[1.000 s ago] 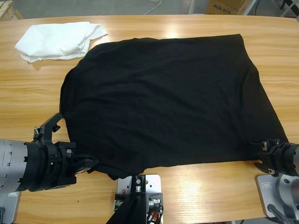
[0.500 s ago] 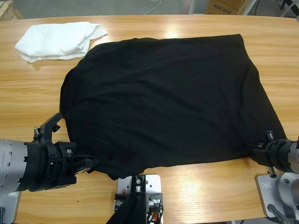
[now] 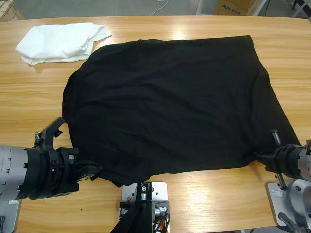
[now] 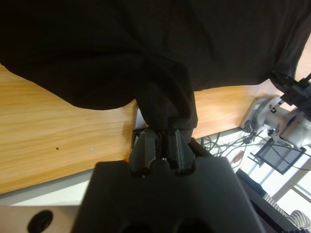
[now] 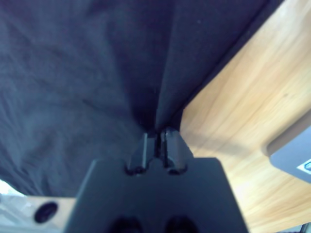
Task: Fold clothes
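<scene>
The clothes, a large black T-shirt (image 3: 170,102), lie spread flat across the middle of the wooden table (image 3: 29,87). My left gripper (image 3: 96,170) is at the shirt's near left corner, shut on a bunched fold of the black fabric (image 4: 165,102). At the near right corner my right gripper (image 3: 260,158) is shut on the shirt's edge, and the pinched cloth (image 5: 160,97) rises in a crease from between the jaws. No lettering shows on the shirt.
A crumpled white garment (image 3: 60,41) lies at the far left of the table, just touching the shirt's far left edge. Bare wood runs along the near edge and both sides. Boxes and a cable lie beyond the table's far edge.
The right gripper has rotated at the shirt's near right corner and pulled that corner slightly inward. The left gripper and the rest of the shirt have stayed still.
</scene>
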